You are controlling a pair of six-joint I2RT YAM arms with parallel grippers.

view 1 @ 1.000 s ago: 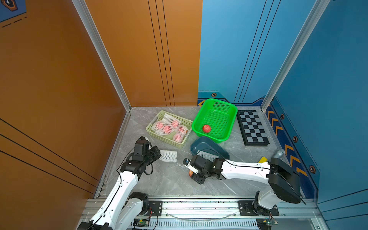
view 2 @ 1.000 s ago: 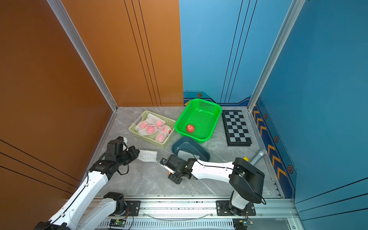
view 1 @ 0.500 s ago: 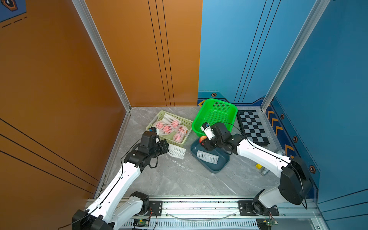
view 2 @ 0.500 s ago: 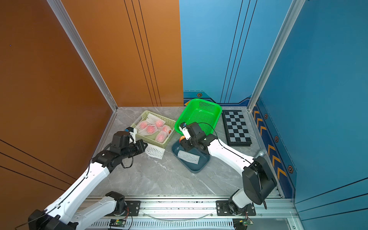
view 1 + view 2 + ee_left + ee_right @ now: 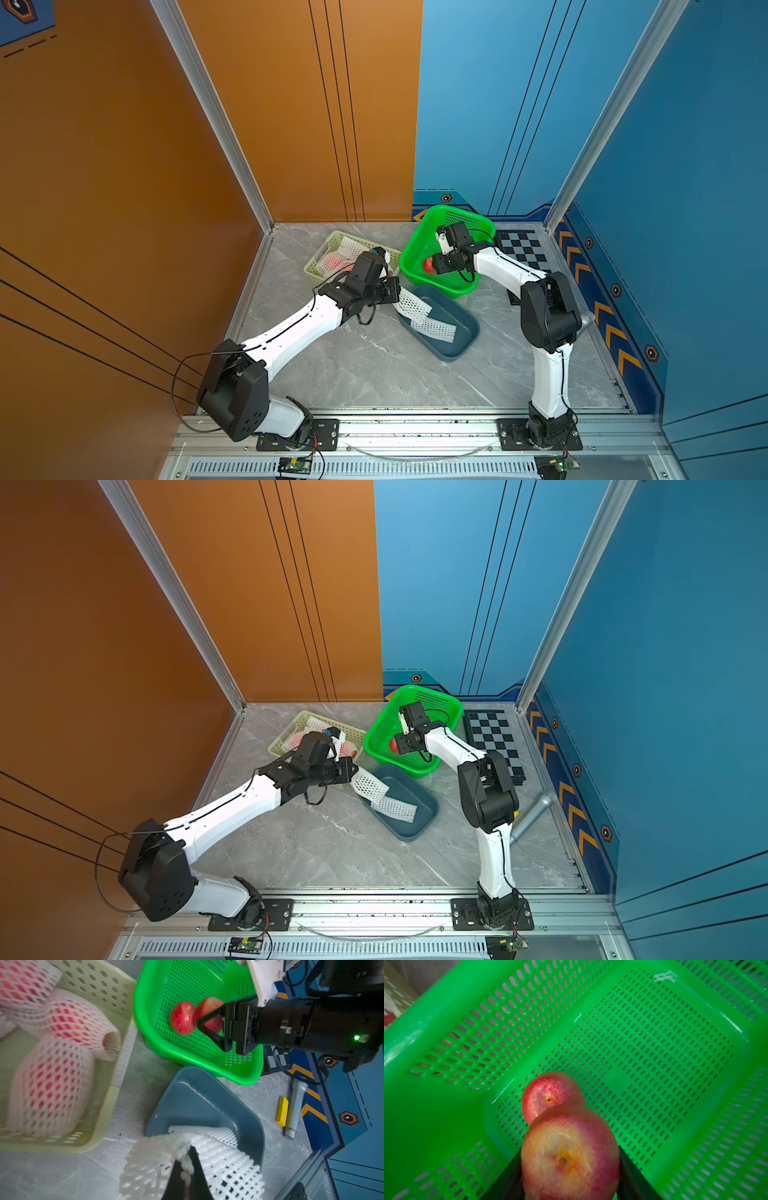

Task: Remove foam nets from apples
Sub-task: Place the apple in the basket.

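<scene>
Left fingers (image 5: pixel 198 1174): clamped on net (image 5: pixel 228 1169); to be opened over tray (image 5: pixel 199 1101).
Right fingers (image 5: pixel 629 1180): clamped on apple (image 5: pixel 569 1153); to be lowered gently.

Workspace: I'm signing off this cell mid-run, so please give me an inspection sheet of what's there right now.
Surface: grey marbled table.
Job's things: net in the left hand, reaching into the tray; second net lying in the tray; apple in the right hand inside the green basket, beside a bare apple; netted apples in the yellow basket.
Clutter: checkerboard, yellow block, grey cylinder.
Hands: left hand shut on net; right hand shut on apple.
Cables: black loop low on the left arm; wrist cable on the right arm.
Surroundings: orange wall, blue wall, front rail.
</scene>
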